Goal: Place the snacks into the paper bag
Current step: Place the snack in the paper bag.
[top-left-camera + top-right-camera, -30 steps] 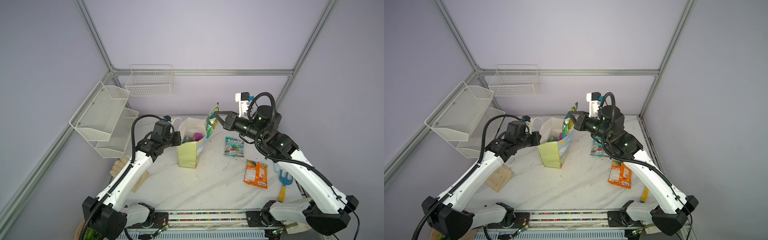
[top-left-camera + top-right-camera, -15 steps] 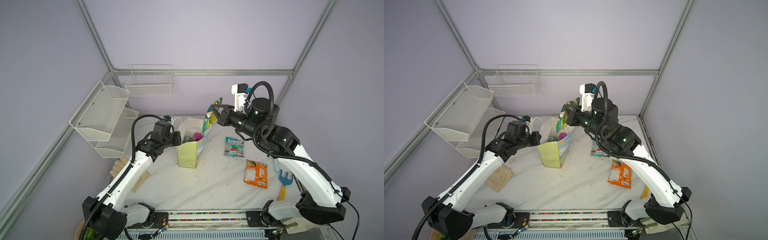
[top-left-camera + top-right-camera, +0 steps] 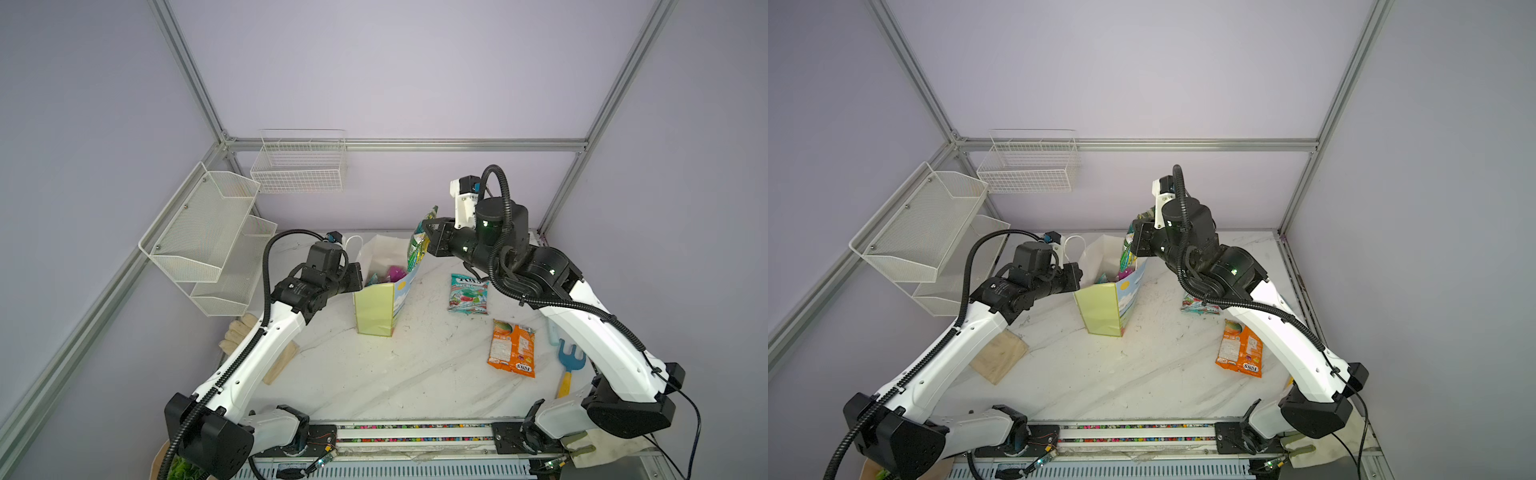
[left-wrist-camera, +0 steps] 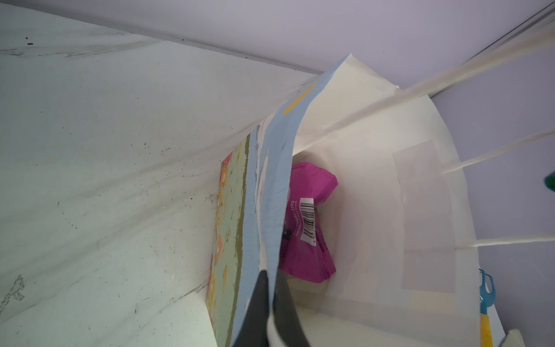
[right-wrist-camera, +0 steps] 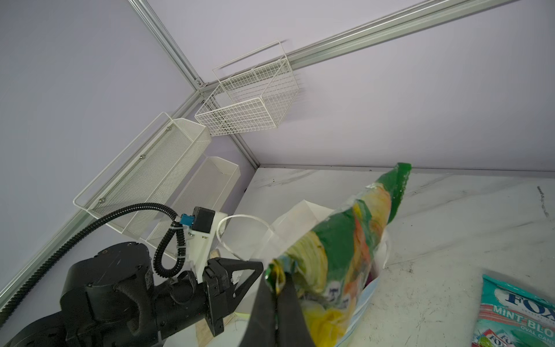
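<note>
Right jaws, clamped on green packet (image 3: 417,249), moved toward 9 o'clock, now over bag (image 3: 374,309) mouth; left jaws pinch rim; drop likely next.

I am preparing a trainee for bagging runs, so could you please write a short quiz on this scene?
1. True or false: the right gripper is shut on the green packet.
2. Which packets lie on the table: A) the teal packet and the orange packet; B) only the green packet; C) none?
3. What does the left gripper pinch?
Key: 1 true; 2 A; 3 an edge of the paper bag.
</note>
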